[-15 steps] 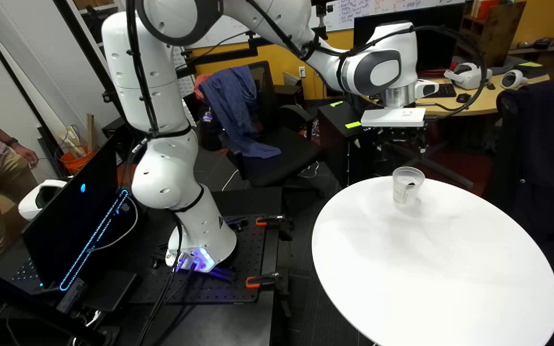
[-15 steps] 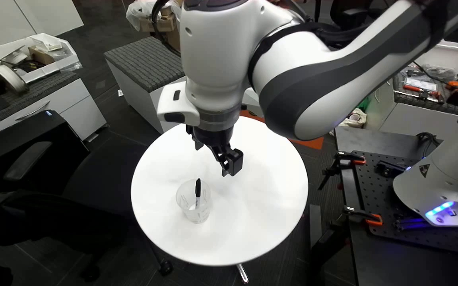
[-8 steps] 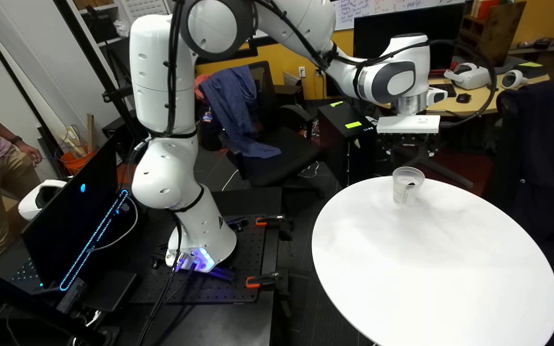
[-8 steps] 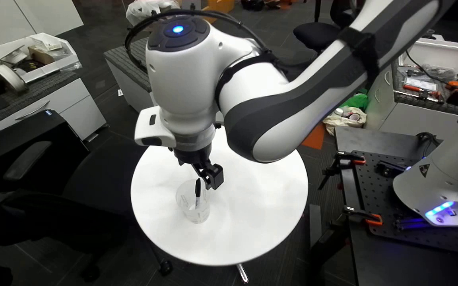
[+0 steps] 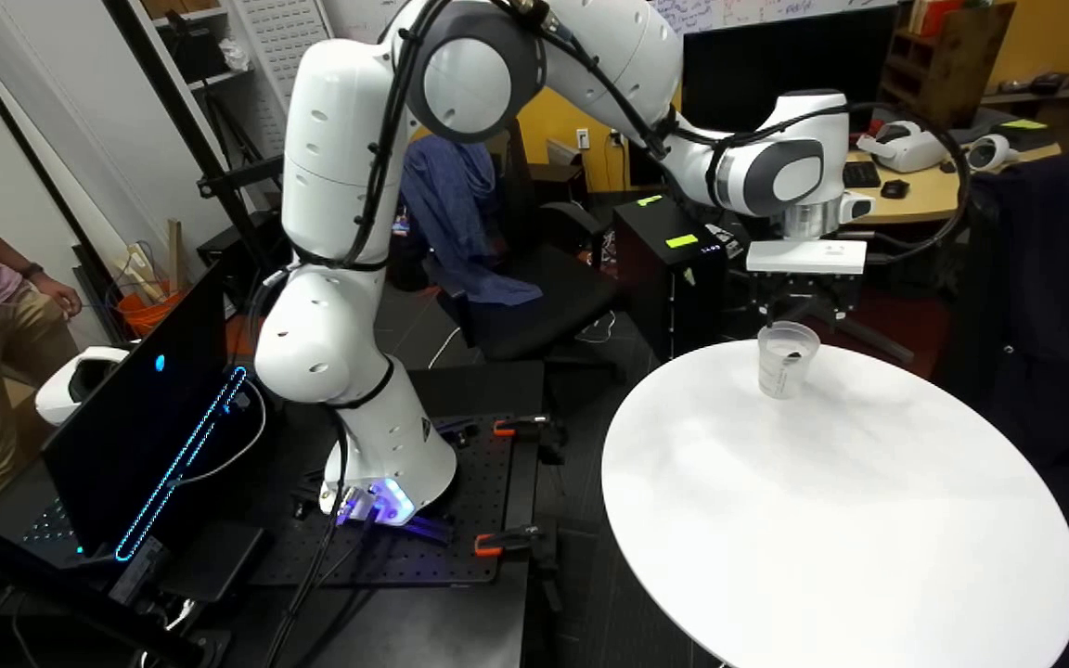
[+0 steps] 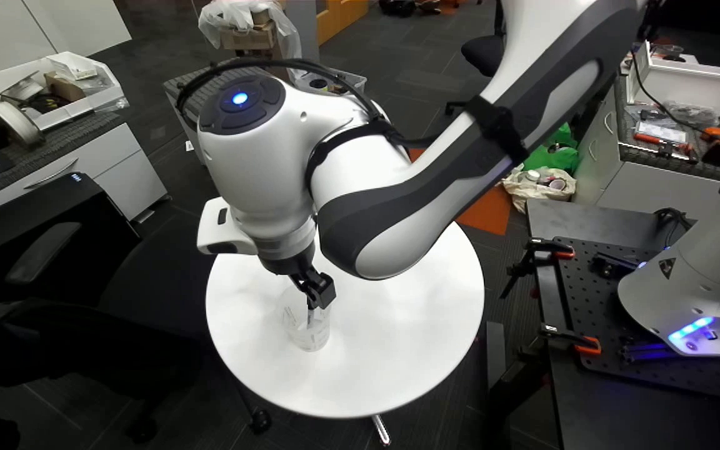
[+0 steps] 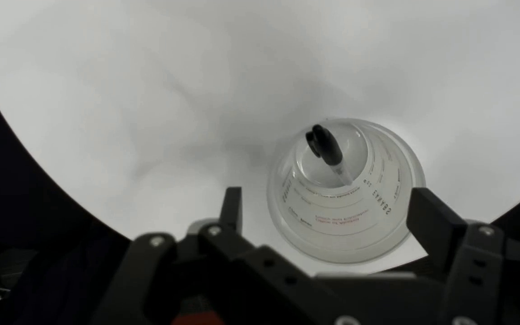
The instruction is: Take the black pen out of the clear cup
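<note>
In both exterior views the white Franka Panda arm [image 6: 360,169] reached over the clear graduated cup [image 7: 345,230]. Beneath that cup spread the round white table [image 6: 410,337], its edge near the cup. The Robotiq gripper [image 7: 327,203] hung just over the cup, its fingers spread wide; in the wrist view they stood to either side of the cup, though whether either touched the rim could not be told. The black-capped marker pen [image 7: 330,151] stood tilted inside the cup, cap up.
</note>
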Controlling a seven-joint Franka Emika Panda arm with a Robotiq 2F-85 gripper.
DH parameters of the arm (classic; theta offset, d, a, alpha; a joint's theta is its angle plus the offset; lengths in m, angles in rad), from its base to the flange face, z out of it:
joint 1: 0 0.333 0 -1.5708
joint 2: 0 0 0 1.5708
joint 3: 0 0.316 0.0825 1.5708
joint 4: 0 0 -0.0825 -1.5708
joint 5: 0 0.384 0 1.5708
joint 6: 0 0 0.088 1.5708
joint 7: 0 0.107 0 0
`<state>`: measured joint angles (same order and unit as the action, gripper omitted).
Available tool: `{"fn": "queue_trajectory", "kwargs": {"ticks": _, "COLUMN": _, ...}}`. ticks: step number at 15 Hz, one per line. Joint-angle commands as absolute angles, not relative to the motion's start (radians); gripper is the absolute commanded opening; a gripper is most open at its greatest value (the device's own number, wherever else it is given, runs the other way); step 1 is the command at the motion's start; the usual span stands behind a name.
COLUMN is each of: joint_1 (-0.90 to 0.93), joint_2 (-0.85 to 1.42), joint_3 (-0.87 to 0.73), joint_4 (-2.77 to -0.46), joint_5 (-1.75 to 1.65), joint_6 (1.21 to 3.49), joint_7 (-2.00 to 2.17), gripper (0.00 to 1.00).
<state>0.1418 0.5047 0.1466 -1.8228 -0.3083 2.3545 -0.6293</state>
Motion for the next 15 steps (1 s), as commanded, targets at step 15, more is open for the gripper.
{"fn": "queue_trajectory", "kwargs": {"ticks": 15, "joint_1": 0.165, "joint_2": 0.563, "joint_3": 0.145, "joint_4": -1.730, "joint_5": -0.328, "joint_6": 2.229, "joint_7": -0.614, "gripper": 0.58}}
